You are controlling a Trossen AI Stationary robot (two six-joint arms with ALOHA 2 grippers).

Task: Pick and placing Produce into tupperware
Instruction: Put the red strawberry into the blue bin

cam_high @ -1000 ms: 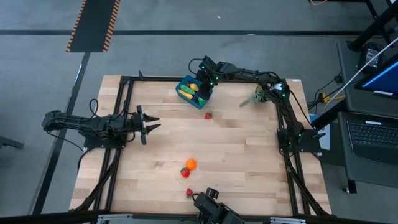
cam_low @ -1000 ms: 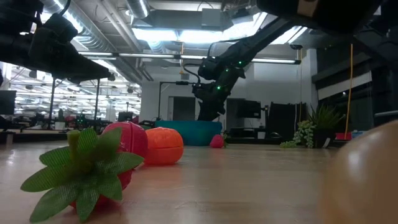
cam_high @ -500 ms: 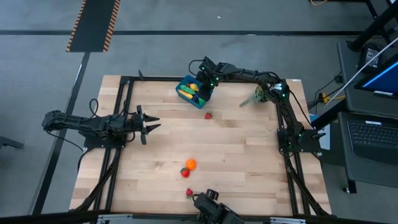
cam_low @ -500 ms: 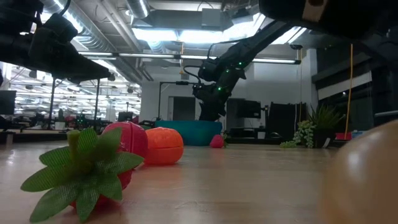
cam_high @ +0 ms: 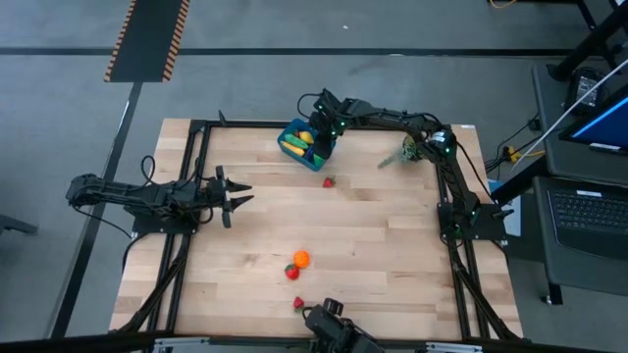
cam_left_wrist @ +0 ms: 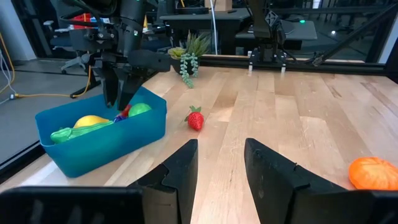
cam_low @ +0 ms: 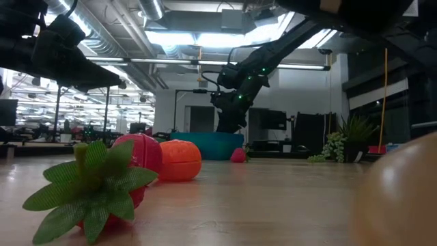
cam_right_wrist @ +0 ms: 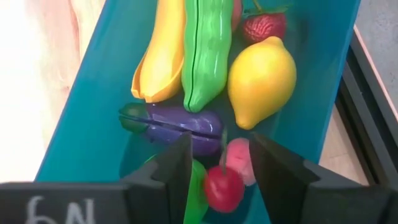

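The blue tupperware (cam_high: 306,144) stands near the table's far edge and holds a yellow banana (cam_right_wrist: 163,53), a green pod (cam_right_wrist: 205,50), a lemon (cam_right_wrist: 261,81), a strawberry (cam_right_wrist: 264,26), a purple eggplant (cam_right_wrist: 180,124) and a red cherry (cam_right_wrist: 222,186). My right gripper (cam_right_wrist: 221,165) hangs open above the container, pointing down, its fingers on either side of the cherry without touching it. A strawberry (cam_high: 329,181), an orange fruit (cam_high: 301,259) and two red pieces (cam_high: 291,272) (cam_high: 298,303) lie on the table. My left gripper (cam_high: 238,196) waits open at the table's left.
A grey-green plant sprig (cam_high: 404,152) lies to the right of the container, beside the right arm. Black frame rails (cam_high: 196,176) run along the table's left, right and far edges. The low camera's mount (cam_high: 329,319) sits at the near edge.
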